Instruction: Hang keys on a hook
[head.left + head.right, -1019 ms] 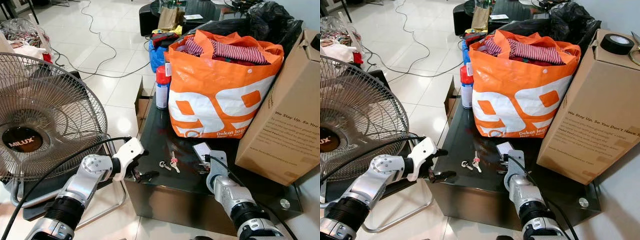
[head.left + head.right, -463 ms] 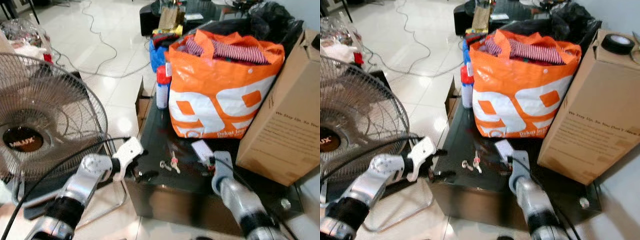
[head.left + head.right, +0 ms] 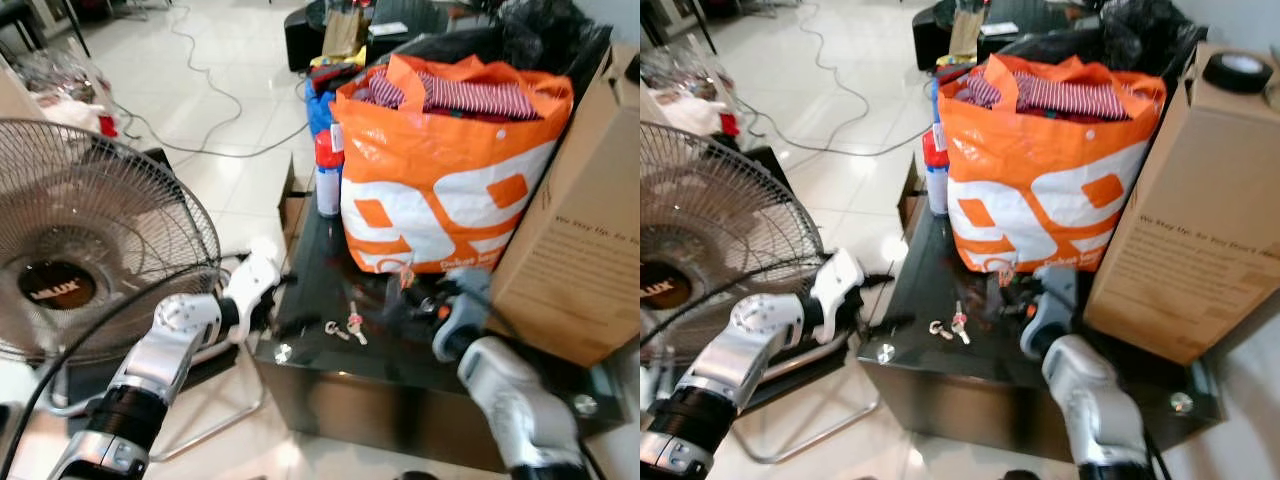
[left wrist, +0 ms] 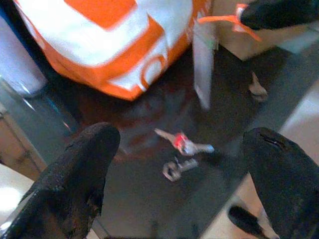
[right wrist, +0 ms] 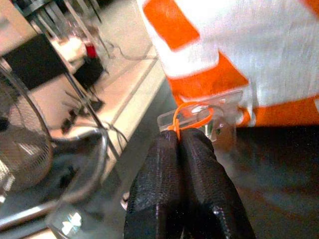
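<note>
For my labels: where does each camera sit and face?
Left eye: on head, faces down at table, keys; left arm, right arm show.
Right eye: beside, same scene.
Left wrist: on left arm, faces keys between open jaws.
Right wrist: on right arm, faces bag; jaws shut on tie.
Shared: eyes and left wrist show keys.

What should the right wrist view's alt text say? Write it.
The right gripper, fingers shut, pinches an orange loop tied to a clear plastic tag, in front of an orange and white bag. A fan stands blurred on the floor beyond.
</note>
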Robot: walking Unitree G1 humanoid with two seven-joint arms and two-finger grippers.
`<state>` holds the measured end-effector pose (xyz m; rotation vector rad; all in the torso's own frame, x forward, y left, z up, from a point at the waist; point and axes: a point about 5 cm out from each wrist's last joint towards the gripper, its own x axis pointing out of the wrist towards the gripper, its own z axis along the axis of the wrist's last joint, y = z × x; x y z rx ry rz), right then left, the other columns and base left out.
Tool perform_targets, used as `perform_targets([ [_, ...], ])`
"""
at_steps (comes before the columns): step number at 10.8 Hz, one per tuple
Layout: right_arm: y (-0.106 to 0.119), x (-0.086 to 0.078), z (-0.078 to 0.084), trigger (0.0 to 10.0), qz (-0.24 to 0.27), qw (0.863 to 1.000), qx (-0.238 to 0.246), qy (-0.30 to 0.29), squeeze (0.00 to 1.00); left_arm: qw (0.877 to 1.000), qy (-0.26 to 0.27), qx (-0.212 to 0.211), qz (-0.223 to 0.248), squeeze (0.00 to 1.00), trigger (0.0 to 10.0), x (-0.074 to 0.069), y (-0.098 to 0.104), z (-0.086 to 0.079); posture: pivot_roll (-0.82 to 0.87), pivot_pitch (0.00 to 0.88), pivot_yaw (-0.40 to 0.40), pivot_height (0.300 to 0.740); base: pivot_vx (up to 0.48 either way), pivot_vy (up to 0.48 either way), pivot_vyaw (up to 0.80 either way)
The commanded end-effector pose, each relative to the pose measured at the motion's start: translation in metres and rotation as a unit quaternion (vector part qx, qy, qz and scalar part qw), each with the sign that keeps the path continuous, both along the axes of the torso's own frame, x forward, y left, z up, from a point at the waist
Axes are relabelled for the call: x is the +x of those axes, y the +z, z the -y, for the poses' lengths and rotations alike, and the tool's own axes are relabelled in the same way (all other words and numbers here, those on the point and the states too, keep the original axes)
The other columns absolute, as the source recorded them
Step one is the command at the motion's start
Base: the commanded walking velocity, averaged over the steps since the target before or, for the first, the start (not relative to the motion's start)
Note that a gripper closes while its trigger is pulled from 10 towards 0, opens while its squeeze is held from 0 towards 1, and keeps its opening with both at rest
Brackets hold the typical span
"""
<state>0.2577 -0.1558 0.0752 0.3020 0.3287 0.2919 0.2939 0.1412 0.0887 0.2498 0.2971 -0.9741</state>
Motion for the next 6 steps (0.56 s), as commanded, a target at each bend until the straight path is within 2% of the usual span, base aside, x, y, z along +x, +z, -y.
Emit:
perform_targets([
  [1, 0.007, -0.002, 0.003, 0.0, 0.009, 1.000, 0.012, -0.014, 0.00, 1.000, 0.013, -0.007, 0.022, 0.00, 10.0, 0.004, 0.010, 0.000, -0.19, 0.000, 0.131, 0.740, 0.000, 0.000, 0.00],
  [2, 0.024, -0.007, 0.008, 0.0, 0.051, 0.998, -0.004, -0.045, 0.00, 0.996, 0.056, -0.033, 0.064, 0.00, 10.0, 0.010, 0.026, 0.002, -0.19, 0.000, 0.137, 0.740, 0.000, 0.000, 0.00],
  [4, 0.048, -0.019, 0.015, 0.0, 0.106, 0.989, -0.054, -0.085, 0.00, 0.983, 0.133, -0.062, 0.109, 0.00, 10.0, 0.016, 0.049, -0.004, -0.19, 0.000, 0.134, 0.740, 0.000, 0.000, 0.00],
  [5, 0.059, -0.028, 0.016, 0.0, 0.135, 0.980, -0.106, -0.102, 0.00, 0.973, 0.171, -0.070, 0.137, 0.00, 10.0, 0.018, 0.059, -0.007, -0.18, 0.000, 0.120, 0.740, 0.000, 0.000, 0.00],
  [6, 0.065, -0.032, 0.012, 0.0, 0.156, 0.974, -0.114, -0.121, 0.00, 0.962, 0.209, -0.081, 0.158, 0.00, 10.0, 0.020, 0.066, -0.009, -0.18, 0.000, 0.114, 0.740, 0.000, 0.000, 0.00],
])
